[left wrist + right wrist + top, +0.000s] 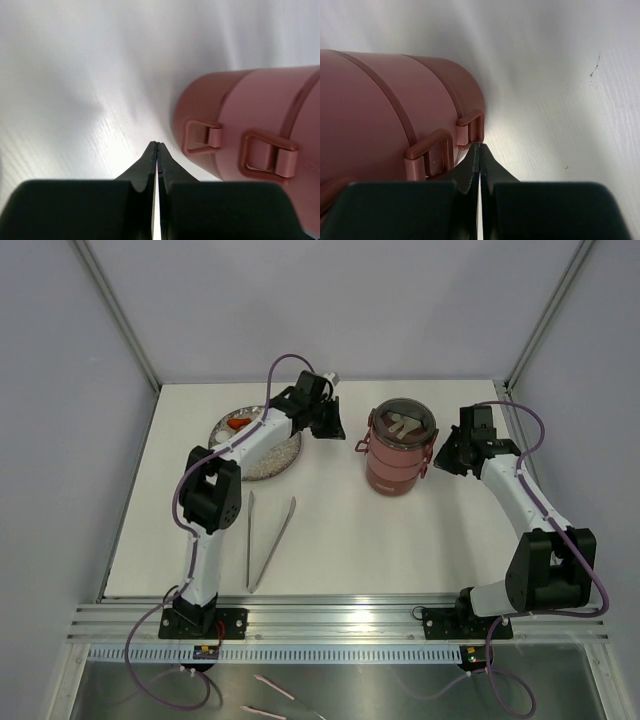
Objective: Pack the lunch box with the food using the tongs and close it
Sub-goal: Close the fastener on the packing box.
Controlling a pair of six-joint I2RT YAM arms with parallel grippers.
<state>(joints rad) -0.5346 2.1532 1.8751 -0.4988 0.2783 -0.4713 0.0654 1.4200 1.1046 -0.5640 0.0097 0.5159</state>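
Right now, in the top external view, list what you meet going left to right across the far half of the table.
grey plate → left gripper → lunch box → right gripper

Grey plate [285, 462]: largely covered by the left arm [262, 435] in the top view; one orange-red food piece [238, 423] shows at its far-left part, too small to identify, and a whitish piece shows beside it. Stacked lunch box [398, 455]: from above its top face is dark, lidded or open cannot be told; it is blurred and cut off by the right and bottom edges in the left wrist view, and by the left edge in the right wrist view. Fingers of the left gripper [156, 147] and right gripper [479, 147]: bases cut off at the bottom edge, tips visible beyond the wrists from above.
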